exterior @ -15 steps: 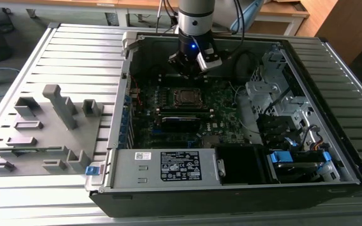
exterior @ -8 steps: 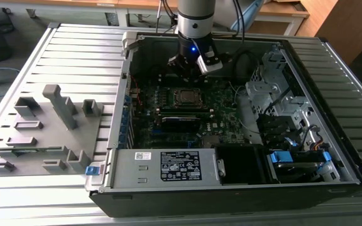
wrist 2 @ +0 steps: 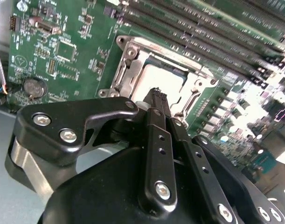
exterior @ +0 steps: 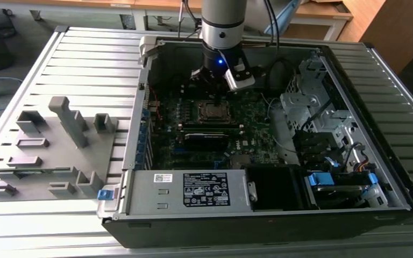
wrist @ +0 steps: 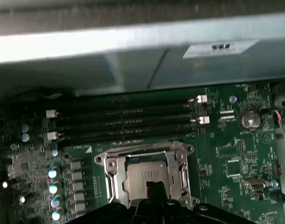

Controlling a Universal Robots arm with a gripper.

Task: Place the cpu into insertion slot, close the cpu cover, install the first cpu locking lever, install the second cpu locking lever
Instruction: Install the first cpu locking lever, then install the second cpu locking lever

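Already the cpu (wrist: 149, 179) sits flat in the insertion slot (wrist: 115, 179) on the green motherboard (wrist: 235, 154), its dull silver top showing through the square window of the cpu cover (wrist: 182, 158), which lies down over it in both wrist views. In the second wrist view the chip (wrist 2: 163, 83) is framed by that shiny plate (wrist 2: 133, 60), and the hand (wrist 2: 157, 93) hangs just above the socket's near edge, its two black fingers (wrist 2: 154, 121) pressed together with nothing between them. In the exterior view the hand (exterior: 212, 92) stands over the socket (exterior: 214, 111) inside the open computer case (exterior: 378, 177), which rests on a slatted surface (exterior: 84, 64).

By the look of it, the chip is light, stiff and fragile, with a slick metal lid; it would best be held by its outer edges, never pressed on the underside. The cover is thin sheet metal, springy and easily bent, so I judge that a push belongs on its frame and not on the window. The locking levers should be thin stiff wire that snaps under a hook, though I cannot make them out surely here.

Counted: one chip, one socket, one cover plate. Four long black memory slots (wrist: 123, 119) run beside the socket, one round coin battery (wrist: 250, 121) lies near the board's edge, and one grey fixture tray (exterior: 49, 156) sits on the slats, right beside the case.
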